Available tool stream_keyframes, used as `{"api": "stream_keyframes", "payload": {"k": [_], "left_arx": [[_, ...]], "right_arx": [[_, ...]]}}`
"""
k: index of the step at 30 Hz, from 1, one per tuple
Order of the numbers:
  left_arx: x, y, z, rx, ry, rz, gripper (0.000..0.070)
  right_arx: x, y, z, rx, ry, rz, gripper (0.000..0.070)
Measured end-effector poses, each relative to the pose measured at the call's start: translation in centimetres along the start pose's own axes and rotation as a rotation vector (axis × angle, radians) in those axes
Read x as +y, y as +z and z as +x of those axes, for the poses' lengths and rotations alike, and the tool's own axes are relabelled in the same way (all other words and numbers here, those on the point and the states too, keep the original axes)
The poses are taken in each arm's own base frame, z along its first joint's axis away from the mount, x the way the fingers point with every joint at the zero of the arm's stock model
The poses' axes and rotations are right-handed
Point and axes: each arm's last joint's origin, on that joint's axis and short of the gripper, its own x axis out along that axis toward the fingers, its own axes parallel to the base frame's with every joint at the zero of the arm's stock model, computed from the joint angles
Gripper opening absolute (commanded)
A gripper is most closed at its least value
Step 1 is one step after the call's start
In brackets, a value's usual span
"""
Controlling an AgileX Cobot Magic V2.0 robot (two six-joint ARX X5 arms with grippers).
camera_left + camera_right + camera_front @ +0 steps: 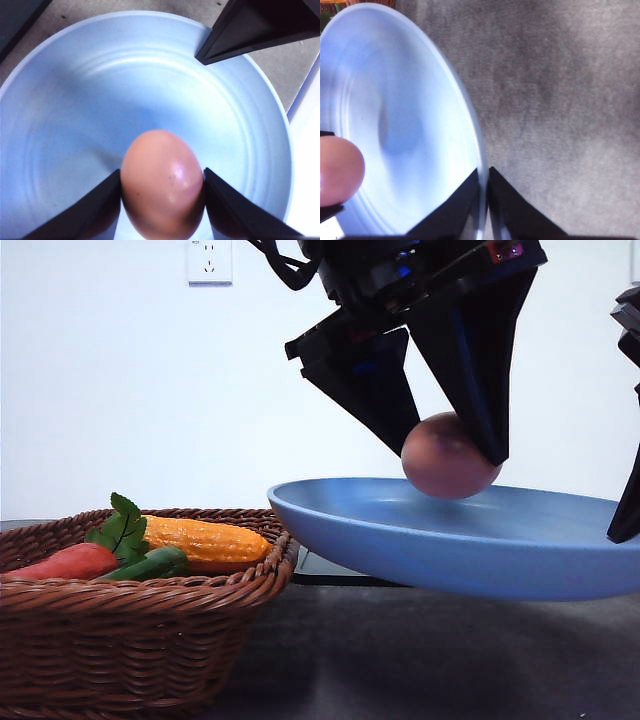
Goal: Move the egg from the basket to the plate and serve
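Though unlabelled, egg [449, 457] over plate [450, 540]

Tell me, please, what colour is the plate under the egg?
Light blue, smooth and matte; the plate shows best in the left wrist view.

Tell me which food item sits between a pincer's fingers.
The egg, held by the left pincer over the plate. The corn, carrot and green vegetable all lie untouched in the basket.

A carrot [62, 562], a corn cob [205, 539] and a green vegetable [148, 565] lie together. A wall socket [209, 261] is mounted on the white wall. A dark tray [325, 568] lies on the grey table [420, 660].
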Motion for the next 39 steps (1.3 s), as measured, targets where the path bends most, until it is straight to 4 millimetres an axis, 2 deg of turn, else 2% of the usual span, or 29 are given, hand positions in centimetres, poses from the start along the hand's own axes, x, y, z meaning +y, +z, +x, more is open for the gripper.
{"api": "stream_keyframes", "payload": {"k": [9, 11, 15, 17, 20, 26, 29, 33, 39], "left_arx": [[0.1, -0.2, 2.1, 0.057, 0.005, -0.001, 0.0191], [0.1, -0.2, 2.3, 0.061, 0.006, -0.002, 0.0218], [0.1, -0.2, 2.3, 0.055, 0.005, -0.001, 0.0356], [0.1, -0.1, 2.3, 0.051, 0.005, -0.001, 0.0397], [0.1, -0.1, 2.3, 0.051, 0.005, -0.003, 0.0426], [0.2, -0.5, 1.9, 0.106, 0.013, -0.019, 0.0427], [0.4, -0.1, 0.5, 0.091, 0.022, -0.021, 0.0427], [0.7, 0.2, -3.3, 0.020, 0.056, -0.020, 0.0427], [2.1, -0.9, -8.0, -0.018, 0.104, -0.024, 0.0426]], "right_arx": [[0.0, 0.0, 0.0, 0.000, 0.000, 0.000, 0.0000], [0.0, 0.0, 0.0, 0.000, -0.001, 0.000, 0.0000], [0.0, 0.0, 0.0, 0.000, -0.001, 0.000, 0.0000], [0.0, 0.0, 0.0, 0.000, -0.001, 0.000, 0.0000], [0.0, 0.0, 0.0, 0.000, -0.001, 0.000, 0.0000], [-0.1, -0.2, 0.0, 0.019, -0.004, 0.014, 0.0000], [0.0, -0.3, 0.0, 0.035, 0.016, 0.015, 0.0000], [0.1, -0.2, -0.2, 0.031, 0.021, 0.014, 0.0000], [0.9, 2.0, -1.5, 0.006, 0.004, 0.016, 0.0000]]}}
